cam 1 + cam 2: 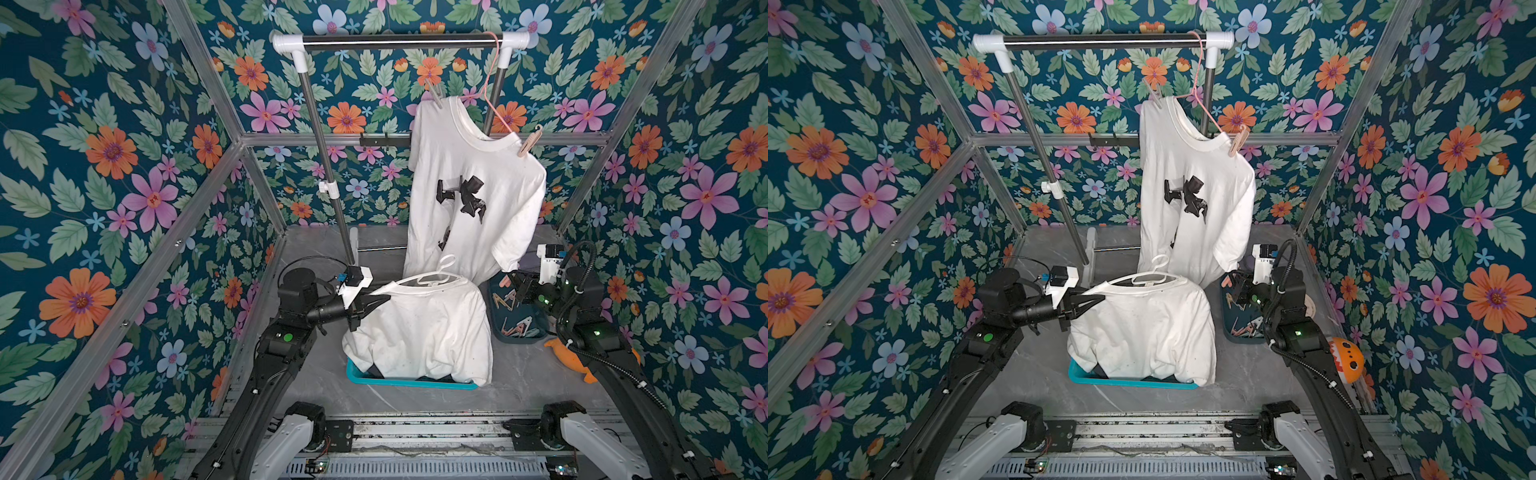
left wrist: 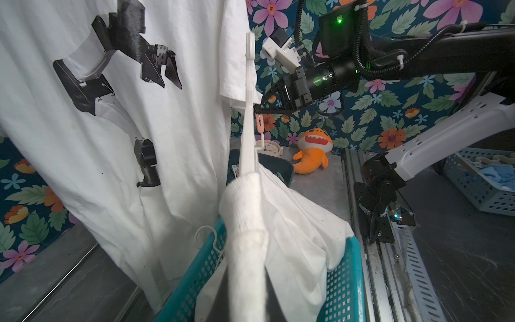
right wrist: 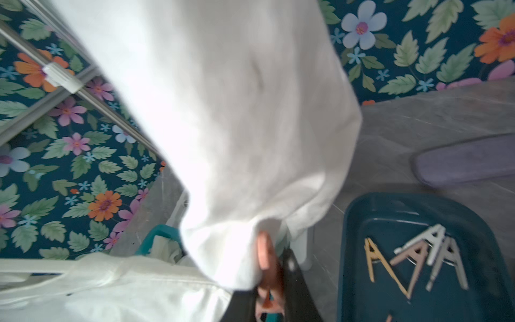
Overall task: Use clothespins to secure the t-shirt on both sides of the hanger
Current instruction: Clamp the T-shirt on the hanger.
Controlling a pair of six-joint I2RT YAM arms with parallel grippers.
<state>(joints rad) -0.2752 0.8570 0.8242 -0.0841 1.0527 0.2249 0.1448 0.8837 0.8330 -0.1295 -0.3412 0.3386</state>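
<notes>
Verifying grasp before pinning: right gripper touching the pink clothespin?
Touching. Left wrist view shows the right gripper shut on the pink clothespin, which hangs from its tips.

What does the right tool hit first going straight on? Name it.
Probably the hanging t-shirt's lower sleeve, right ahead of the right tool and its pink clothespin; the white hanger's shoulder lies off to the tool's left. Depth is unclear.

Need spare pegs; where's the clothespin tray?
In a top view, the teal tray lies at the robot's right, beside the turquoise basket, by the right gripper.
</notes>
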